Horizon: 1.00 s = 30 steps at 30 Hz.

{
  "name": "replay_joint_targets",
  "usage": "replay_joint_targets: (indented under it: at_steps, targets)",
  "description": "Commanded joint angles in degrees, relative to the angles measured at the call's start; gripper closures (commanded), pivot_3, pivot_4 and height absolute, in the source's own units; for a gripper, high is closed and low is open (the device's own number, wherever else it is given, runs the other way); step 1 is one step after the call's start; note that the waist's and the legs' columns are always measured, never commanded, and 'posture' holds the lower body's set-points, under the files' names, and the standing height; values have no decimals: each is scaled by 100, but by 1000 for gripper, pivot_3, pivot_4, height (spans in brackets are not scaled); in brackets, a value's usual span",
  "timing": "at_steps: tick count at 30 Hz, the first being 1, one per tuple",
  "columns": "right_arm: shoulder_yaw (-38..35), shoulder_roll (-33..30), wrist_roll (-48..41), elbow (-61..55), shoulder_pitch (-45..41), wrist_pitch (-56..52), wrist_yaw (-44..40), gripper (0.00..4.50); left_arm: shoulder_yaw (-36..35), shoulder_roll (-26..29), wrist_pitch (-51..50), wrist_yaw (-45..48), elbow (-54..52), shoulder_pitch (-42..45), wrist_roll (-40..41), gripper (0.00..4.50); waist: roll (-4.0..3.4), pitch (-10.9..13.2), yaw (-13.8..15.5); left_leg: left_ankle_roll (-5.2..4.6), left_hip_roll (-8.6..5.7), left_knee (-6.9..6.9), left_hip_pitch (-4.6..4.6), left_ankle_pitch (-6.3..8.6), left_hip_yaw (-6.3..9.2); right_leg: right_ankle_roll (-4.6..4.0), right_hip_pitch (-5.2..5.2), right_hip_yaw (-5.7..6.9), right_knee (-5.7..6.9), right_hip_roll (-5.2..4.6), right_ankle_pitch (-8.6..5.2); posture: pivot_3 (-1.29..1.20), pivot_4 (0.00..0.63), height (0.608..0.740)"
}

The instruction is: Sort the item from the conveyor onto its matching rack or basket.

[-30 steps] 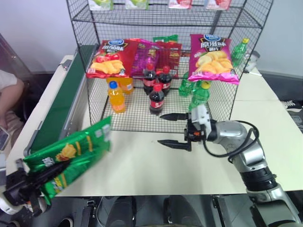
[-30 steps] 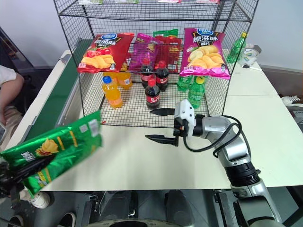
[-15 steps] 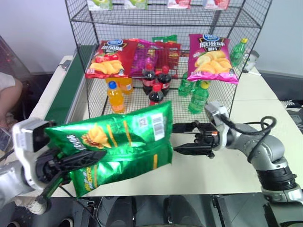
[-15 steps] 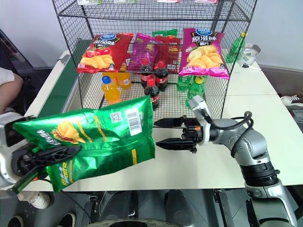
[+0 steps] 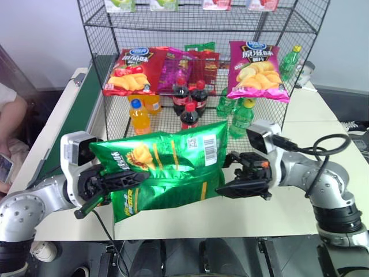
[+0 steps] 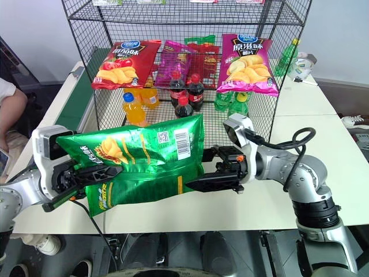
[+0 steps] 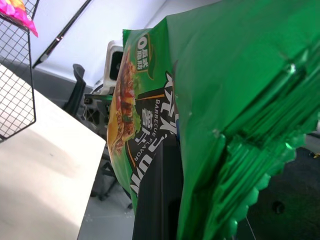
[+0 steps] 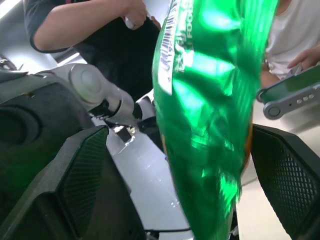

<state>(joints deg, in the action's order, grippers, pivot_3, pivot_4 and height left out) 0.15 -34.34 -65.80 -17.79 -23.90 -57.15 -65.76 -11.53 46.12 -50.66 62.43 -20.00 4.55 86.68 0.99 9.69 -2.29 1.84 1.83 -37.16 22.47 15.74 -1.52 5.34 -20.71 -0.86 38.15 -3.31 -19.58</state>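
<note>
The item, a shiny green chip bag [image 5: 164,167], hangs lengthwise above the white table's front edge. My left gripper [image 5: 112,184] is shut on the bag's left end, one black finger [image 7: 157,195] lying across its printed face. My right gripper [image 5: 226,173] is open at the bag's right end. In the right wrist view the bag [image 8: 210,115] hangs between its two fingers [image 8: 85,175] without being pinched. The conveyor [image 5: 78,124] runs along the table's left side. The rack [image 5: 202,27] stands behind the bag.
On the rack's middle tier lie a red chip bag [image 5: 130,70] and a magenta chip bag [image 5: 256,69]. Cola bottles [image 5: 190,112], an orange bottle [image 5: 138,115] and green bottles [image 5: 241,118] stand below. A person's arm [image 5: 10,109] shows at far left.
My left gripper has carried the green bag up and to the right, from the table's front left corner to the middle. My right gripper has rolled and drawn back, so its fingers straddle the bag's end.
</note>
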Motion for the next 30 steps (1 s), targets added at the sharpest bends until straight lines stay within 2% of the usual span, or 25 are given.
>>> replay_joint_targets:
  at_steps: [1, 8, 11, 18, 19, 20, 23, 25, 27, 29, 30]
  targets:
    - [74, 43, 148, -113, -161, 92, 84, 0, 38, -143, -21, 88, 8, 159, -225, 4471, 1, -1, 8, 0, 0, -1, 1, 0, 0, 0, 0, 0, 0, 0, 0, 0, 150, 739]
    - [133, 156, 11, -125, -221, -54, 189, 0, 136, -483, 140, 207, 149, 233, -885, 4471, 2, 0, 16, 0, -1, 0, 3, 0, 0, 0, -1, 0, -2, -2, 0, 0, 150, 739]
    - [236, 154, 170, -117, -220, -20, 161, 794, 138, -666, 331, 252, 181, 269, -1235, 4500, 2, 0, 21, 0, -1, 0, 3, 0, 0, 0, -2, 0, -2, -3, 0, 0, 150, 739]
    - [303, 236, 328, -103, -178, 65, 236, 4199, 106, -796, 360, 445, 232, 276, -1549, 4500, 2, 0, 19, 0, 0, 0, 4, 0, 0, 0, -2, 0, -2, -3, 0, 0, 150, 739]
    - [303, 229, 388, -97, -165, 102, 235, 4476, 112, -742, 266, 435, 257, 253, -1567, 4500, 2, 0, 18, 0, 0, 0, 4, 0, 0, 0, -2, 0, -2, -4, 0, 0, 150, 739]
    - [297, 225, 428, -93, -157, 131, 243, 4476, 115, -682, 162, 402, 284, 234, -1570, 4500, 2, 0, 20, 0, -1, 0, 4, 0, 0, 0, -3, 0, -2, -4, 0, 0, 150, 739]
    - [254, 153, 663, -171, -136, 320, 293, 4500, -19, -655, 392, 399, 373, 128, -1877, 3614, 2, 0, 10, 0, 0, 1, 4, 0, 0, 0, -3, -1, -2, -5, 0, 0, 150, 739]
    - [237, 107, 860, -277, -102, 504, 327, 4500, -154, -581, 350, 473, 423, 42, -1846, 2676, 2, 0, 4, 0, 0, 1, 4, 0, 0, 0, -4, 0, -2, -5, 0, 0, 150, 739]
    - [248, 26, 1534, -493, -13, 1169, 454, 4500, -416, -499, 424, 488, 530, -96, -1909, 1722, 2, 0, 10, 0, 0, 3, 5, 0, 0, 0, -6, 0, -2, -6, 0, 0, 150, 739]
    - [12, 92, 1784, -668, -37, 1591, 710, 4500, -681, -510, 663, 443, 637, -213, -2068, 683, 1, 0, 5, 0, 0, 3, 13, 0, 0, 0, -14, -1, -2, -6, 0, 0, 150, 739]
    - [24, 72, 2261, -727, -90, 2100, 816, 4500, -794, -476, 673, 463, 687, -286, -2070, 277, 2, 0, 7, 0, 0, 3, 15, 0, 0, 0, -17, -2, -2, -6, 0, 0, 150, 739]
